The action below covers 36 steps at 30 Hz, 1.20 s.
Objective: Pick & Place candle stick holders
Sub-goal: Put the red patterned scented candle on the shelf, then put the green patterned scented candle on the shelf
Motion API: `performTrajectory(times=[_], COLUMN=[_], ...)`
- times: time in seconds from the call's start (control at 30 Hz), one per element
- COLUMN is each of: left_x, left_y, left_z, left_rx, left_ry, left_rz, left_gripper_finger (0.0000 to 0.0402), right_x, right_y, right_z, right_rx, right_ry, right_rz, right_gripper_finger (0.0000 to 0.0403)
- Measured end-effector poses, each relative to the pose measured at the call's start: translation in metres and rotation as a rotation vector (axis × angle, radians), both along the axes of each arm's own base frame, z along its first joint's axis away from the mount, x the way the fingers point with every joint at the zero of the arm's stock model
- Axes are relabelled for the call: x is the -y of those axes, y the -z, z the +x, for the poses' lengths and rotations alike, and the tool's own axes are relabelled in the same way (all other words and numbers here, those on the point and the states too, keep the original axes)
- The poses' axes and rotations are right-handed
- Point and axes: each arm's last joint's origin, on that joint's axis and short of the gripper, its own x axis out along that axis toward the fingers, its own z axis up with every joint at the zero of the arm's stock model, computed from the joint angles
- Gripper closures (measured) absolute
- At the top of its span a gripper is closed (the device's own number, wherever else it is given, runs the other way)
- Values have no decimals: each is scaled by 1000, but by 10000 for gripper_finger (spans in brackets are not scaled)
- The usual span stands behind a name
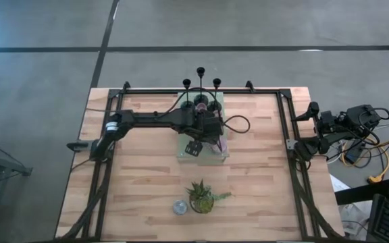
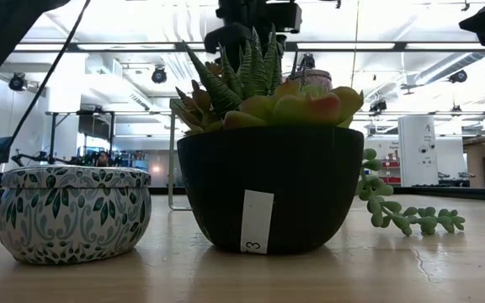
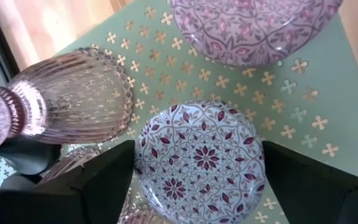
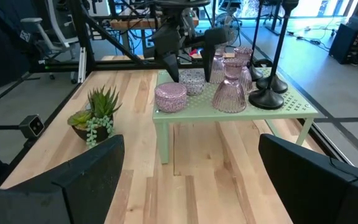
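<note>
A blue patterned round cup (image 3: 201, 158) stands on the pale green perforated mat (image 4: 291, 104), a raised stand at the table's far middle. My left gripper (image 3: 197, 152) is open above it, pointing down, one finger on each side of the cup; it also shows in the right wrist view (image 4: 191, 71). A pink patterned cup (image 4: 171, 96) stands beside it on the mat. Pink glass holders (image 4: 229, 93) and three black sticks (image 1: 200, 84) stand farther back on the mat. A third cup with a green leaf pattern (image 2: 74, 210) sits on the table near the front. My right gripper (image 4: 191, 180) is open and empty at the table's right edge. My left gripper comes at the blue cup from above with its fingers (image 3: 104, 180) close beside the cup's round wall (image 3: 143, 163). I cannot tell whether they touch it. The cup stands upright on the mat.
A spiky green plant in a black pot (image 1: 201, 197) stands near the front edge, beside the leaf-patterned cup (image 1: 179, 207). A black frame (image 1: 282, 115) runs round the table's sides. Bare wood lies left and right of the mat.
</note>
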Motion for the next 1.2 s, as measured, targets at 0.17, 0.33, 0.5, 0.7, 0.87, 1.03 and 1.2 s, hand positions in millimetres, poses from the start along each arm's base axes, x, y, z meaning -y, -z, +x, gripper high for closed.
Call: performTrajectory(times=[0.17,0.33,0.5,0.7,0.87,1.03,1.2], left_x=[1,2,2,9,25,45,56], left_y=[-1,-7,-20,-39,-74,-115,-143], left_z=[-1,-4,-10,-20,-35,-64,-108], left_rx=[-8,2,23,17,118,236,285], left_ry=[-6,-10,-12,-44,-24,43,48], left_rz=[-3,-4,-2,-9,-31,-88,-235], left_gripper_finger=[56,54,53,53,53,53,53], right_x=[0,0,0,0,0,0,0], right_y=[0,0,0,0,0,0,0], right_z=[0,0,0,0,0,0,0], right_rx=[0,0,0,0,0,0,0], right_ry=[0,0,0,0,0,0,0], right_rz=[0,0,0,0,0,0,0], right_gripper_finger=[37,37,37,37,37,37,37])
